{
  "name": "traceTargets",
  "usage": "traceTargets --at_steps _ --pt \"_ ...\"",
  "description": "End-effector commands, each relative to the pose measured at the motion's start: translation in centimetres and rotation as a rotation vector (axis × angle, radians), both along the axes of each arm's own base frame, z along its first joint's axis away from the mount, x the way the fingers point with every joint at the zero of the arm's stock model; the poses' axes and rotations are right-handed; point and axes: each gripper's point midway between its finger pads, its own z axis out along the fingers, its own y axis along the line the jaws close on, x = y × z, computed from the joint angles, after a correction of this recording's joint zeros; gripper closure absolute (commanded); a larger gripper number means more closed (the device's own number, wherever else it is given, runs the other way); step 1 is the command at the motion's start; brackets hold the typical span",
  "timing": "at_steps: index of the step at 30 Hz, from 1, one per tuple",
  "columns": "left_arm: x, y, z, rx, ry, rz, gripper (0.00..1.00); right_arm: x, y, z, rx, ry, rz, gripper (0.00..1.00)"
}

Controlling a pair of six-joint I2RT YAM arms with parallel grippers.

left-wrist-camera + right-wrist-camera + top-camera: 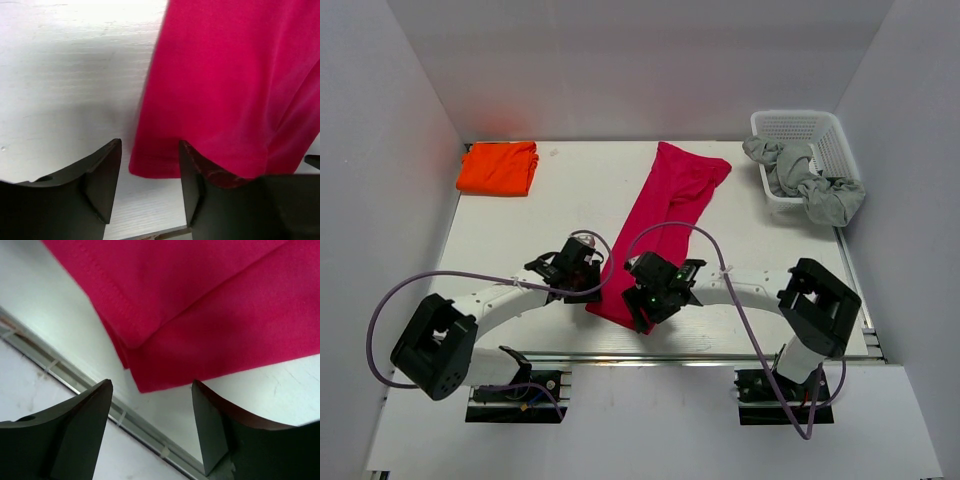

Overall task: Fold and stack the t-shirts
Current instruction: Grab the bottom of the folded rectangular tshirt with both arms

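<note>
The magenta-red t-shirt (665, 215) lies folded into a long strip down the middle of the table, its near end between both grippers. My left gripper (592, 283) is open at the strip's near left corner (150, 167), its right finger (200, 185) over the cloth edge. My right gripper (642, 312) is open just below the strip's near right corner (145, 382), holding nothing. The shirt fills the upper part of both wrist views (210, 305). The bright orange t-shirt (498, 167) lies folded at the far left corner.
A white basket (825, 135) at the far right holds a grey garment (810, 180) that hangs over its near side. The table's metal front edge (100, 405) runs just under my right gripper. White walls close in the table.
</note>
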Motion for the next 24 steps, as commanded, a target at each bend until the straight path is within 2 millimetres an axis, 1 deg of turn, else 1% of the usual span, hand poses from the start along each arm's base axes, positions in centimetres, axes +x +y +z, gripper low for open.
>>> traceTargets --at_steps 1,2,3,4,5,6,7,8,9,10,11,12,13,14,15,16,17,18,19,20,21,22,23,24 --pt "0.5 -1.1 0.2 -0.051 -0.025 -0.032 0.44 0.6 0.9 -0.9 0.023 -0.019 -0.048 0.32" --pt "0.0 -1.3 -0.3 -0.061 -0.005 -0.055 0.47 0.3 0.7 -1.3 0.015 -0.011 -0.048 0.36" --pt "0.2 -1.6 -0.1 -0.073 -0.017 -0.068 0.53 0.2 0.3 -1.8 0.003 -0.004 -0.052 0.36" --pt "-0.3 -1.5 -0.7 -0.072 0.006 -0.075 0.58 0.2 0.3 -1.9 0.008 0.0 -0.056 0.39" --pt "-0.7 -1.9 -0.8 -0.087 0.013 -0.093 0.62 -0.1 -0.1 -2.1 0.001 0.003 -0.058 0.42" --pt "-0.8 -2.1 -0.8 -0.094 0.017 -0.098 0.71 0.0 0.0 -2.2 0.005 0.0 -0.062 0.49" --pt "-0.9 -2.0 -1.0 -0.089 0.025 -0.097 0.8 -0.2 -0.4 -2.6 -0.006 0.006 -0.067 0.55" --pt "-1.5 -1.9 -1.4 -0.088 0.046 -0.102 0.88 -0.2 -0.4 -2.4 0.0 0.007 -0.075 0.62" --pt "-1.6 -2.0 -1.3 -0.096 0.052 -0.108 0.96 -0.5 -0.4 -2.3 0.005 0.014 -0.075 0.71" --pt "-2.3 -1.8 -1.8 -0.084 0.07 -0.117 1.0 -1.0 -1.0 -2.8 -0.005 0.028 -0.071 0.76" --pt "-3.0 -2.1 -1.7 -0.111 0.085 -0.134 1.0 -1.1 -1.0 -2.1 0.014 0.024 -0.077 0.82" --pt "-3.6 -2.3 -1.7 -0.131 0.101 -0.148 1.0 -1.4 -1.2 -2.0 0.018 0.035 -0.084 0.88" --pt "-4.8 -2.4 -1.9 -0.159 0.136 -0.169 1.0 -1.9 -2.2 -2.3 0.004 0.05 -0.093 0.91" --pt "-5.1 -2.6 -1.6 -0.182 0.132 -0.181 1.0 -2.2 -2.5 -1.9 0.009 0.057 -0.105 1.0" --pt "-5.5 -2.7 -1.4 -0.199 0.136 -0.191 1.0 -2.7 -3.2 -2.2 -0.002 0.072 -0.116 1.0" --pt "-6.0 -3.0 -1.2 -0.224 0.147 -0.206 1.0 -3.6 -3.5 -1.8 0.009 0.108 -0.106 1.0" --pt "-6.7 -2.8 -1.1 -0.227 0.172 -0.212 1.0 -4.4 -4.3 -2.0 0.003 0.124 -0.104 1.0" --pt "-7.1 -3.2 -0.5 -0.248 0.171 -0.232 1.0 -4.8 -4.2 -1.4 0.03 0.137 -0.111 1.0" --pt "-7.7 -3.7 0.0 -0.287 0.182 -0.27 1.0 -5.8 -4.0 -0.9 0.052 0.18 -0.085 1.0" --pt "-7.9 -4.1 0.7 -0.307 0.183 -0.302 1.0 -6.4 -4.0 -0.8 0.059 0.195 -0.067 1.0" --pt "-8.2 -4.5 1.0 -0.335 0.191 -0.32 1.0 -6.6 -3.7 0.0 0.094 0.187 -0.04 1.0" --pt "-8.4 -5.2 2.0 -0.377 0.187 -0.359 1.0 -7.0 -3.6 0.2 0.101 0.198 -0.021 1.0" --pt "-8.3 -5.5 2.2 -0.392 0.173 -0.382 1.0 -6.9 -3.5 0.5 0.109 0.189 -0.007 1.0" --pt "-7.7 -5.9 3.1 -0.403 0.15 -0.388 1.0 -6.9 -3.5 0.6 0.108 0.187 0.004 1.0"
